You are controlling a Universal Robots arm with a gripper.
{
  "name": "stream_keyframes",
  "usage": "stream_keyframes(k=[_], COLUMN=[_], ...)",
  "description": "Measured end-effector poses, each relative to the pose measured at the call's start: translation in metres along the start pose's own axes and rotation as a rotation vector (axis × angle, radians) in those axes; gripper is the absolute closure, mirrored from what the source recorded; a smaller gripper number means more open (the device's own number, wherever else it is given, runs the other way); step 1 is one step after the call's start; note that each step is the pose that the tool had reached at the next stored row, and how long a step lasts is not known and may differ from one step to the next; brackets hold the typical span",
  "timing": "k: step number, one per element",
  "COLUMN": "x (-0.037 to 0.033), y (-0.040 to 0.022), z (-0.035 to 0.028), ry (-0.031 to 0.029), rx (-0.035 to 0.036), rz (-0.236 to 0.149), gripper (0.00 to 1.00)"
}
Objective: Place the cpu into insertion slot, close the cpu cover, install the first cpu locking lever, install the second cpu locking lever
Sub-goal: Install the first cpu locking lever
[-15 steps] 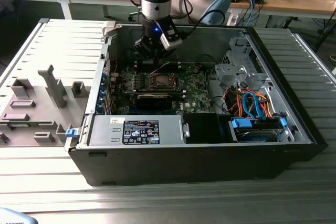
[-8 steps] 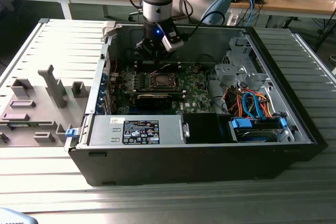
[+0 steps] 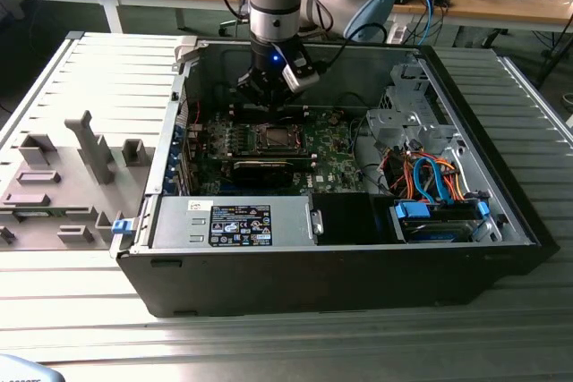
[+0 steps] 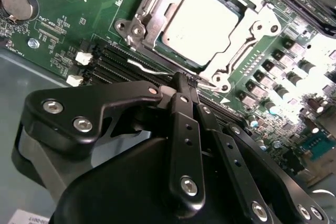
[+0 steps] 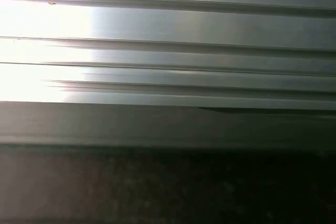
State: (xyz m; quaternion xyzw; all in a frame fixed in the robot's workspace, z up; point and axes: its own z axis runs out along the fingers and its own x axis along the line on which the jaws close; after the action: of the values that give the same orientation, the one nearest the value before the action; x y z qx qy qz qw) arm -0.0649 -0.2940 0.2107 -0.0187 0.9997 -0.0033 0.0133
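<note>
We see the cpu [image 4: 202, 22] already seated in the insertion slot [image 4: 173, 59], with the silver cpu cover [image 4: 239, 59] lying flat around its edges, all just beyond the tips of the end effector [image 4: 184, 85]. In the second wrist view the fingers [image 4: 181, 90] look drawn together with no gap we can see, their tips meeting over a thin bright wire lever [image 4: 144, 69] beside the socket; whether they actually grip it we cannot tell. In the exterior view the end effector [image 3: 269, 96] hangs low inside the open computer case [image 3: 501, 212], just above the motherboard [image 3: 336, 149].

We judge the cpu light, stiff and fragile, its metal top slippery, best touched only at its rim. The lever looks thin and springy, best taken near its free end.

Room is tight: memory slots [image 4: 113, 61] lie under the fingers, capacitors [image 4: 268, 69] crowd beyond the socket, and the case wall stands close behind the arm.
</note>
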Motion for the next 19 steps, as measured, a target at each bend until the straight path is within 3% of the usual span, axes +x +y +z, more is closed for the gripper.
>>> stream_keyframes(k=[19], x=[-0.0188], y=[-0.0007], z=[0.0093], ry=[-0.0002], rx=[-0.0002], rz=[-0.003], gripper=[0.89])
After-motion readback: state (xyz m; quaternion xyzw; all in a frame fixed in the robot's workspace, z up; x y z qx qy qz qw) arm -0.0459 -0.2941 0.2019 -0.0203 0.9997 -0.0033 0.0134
